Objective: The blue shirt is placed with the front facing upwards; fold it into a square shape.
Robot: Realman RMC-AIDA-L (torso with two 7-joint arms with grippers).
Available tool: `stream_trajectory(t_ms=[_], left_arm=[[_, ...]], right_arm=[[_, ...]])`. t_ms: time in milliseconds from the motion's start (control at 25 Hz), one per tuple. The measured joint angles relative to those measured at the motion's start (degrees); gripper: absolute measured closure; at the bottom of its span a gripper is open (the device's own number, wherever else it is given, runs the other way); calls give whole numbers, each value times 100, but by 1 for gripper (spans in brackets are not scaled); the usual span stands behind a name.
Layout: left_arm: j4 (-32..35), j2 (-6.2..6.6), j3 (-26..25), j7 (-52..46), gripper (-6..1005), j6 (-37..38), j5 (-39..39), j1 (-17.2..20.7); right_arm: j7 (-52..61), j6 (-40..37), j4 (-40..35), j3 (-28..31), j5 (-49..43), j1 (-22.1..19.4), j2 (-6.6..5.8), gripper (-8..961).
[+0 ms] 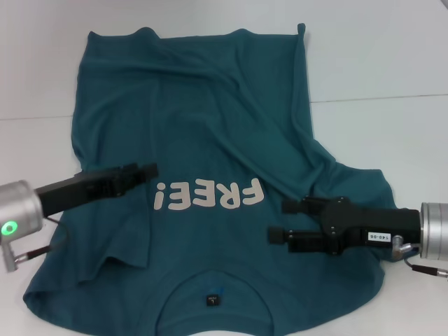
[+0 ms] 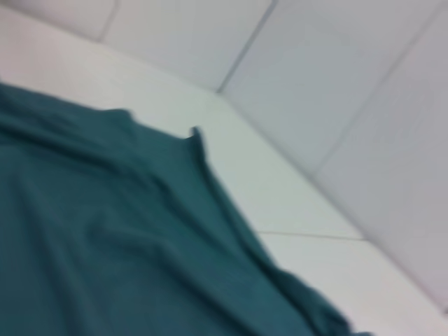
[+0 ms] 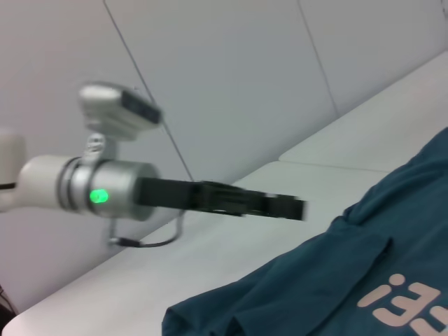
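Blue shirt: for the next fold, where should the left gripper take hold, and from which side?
Probably the blue shirt at its left sleeve edge, approached from the robot's left. That edge lies folded inward on top of the shirt, just below the left gripper, so its fingers could likely slide under it.

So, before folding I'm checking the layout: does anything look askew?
Yes. The dark teal-blue cotton T-shirt isn't flat: deep creases cross it, and its side near the right end effector is bunched inward.

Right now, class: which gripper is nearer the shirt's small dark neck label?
Right. The right gripper hovers nearer the neck label; the left gripper sits farther, beyond the lettering.
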Motion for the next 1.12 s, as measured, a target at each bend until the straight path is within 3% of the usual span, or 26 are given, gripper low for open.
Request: stream_trajectory(t_ms=[240, 320, 480, 560, 760, 1120], left_arm=[[118, -10, -576, 348, 447, 1174, -120, 247], [127, -12, -620, 371, 422, 1337, -122, 283], [160, -11, -644, 380, 263, 1431, -110, 354], [175, -11, -645, 414, 184, 1475, -102, 377], [163, -11, -648, 456, 144, 1474, -94, 391], [149, -11, -644, 458, 95, 1434, -94, 378]], right_arm=[[168, 20, -30, 130, 0, -61, -130, 137], [329, 41, -42, 163, -10, -117, -249, 138], [891, 50, -209, 248, -32, -345, -573, 140], [1023, 50, -285, 258, -37, -413, -618, 141], [1911, 141, -672, 276, -262, -677, -821, 142], [3411, 582, -1015, 587, -1104, -726, -924, 146]])
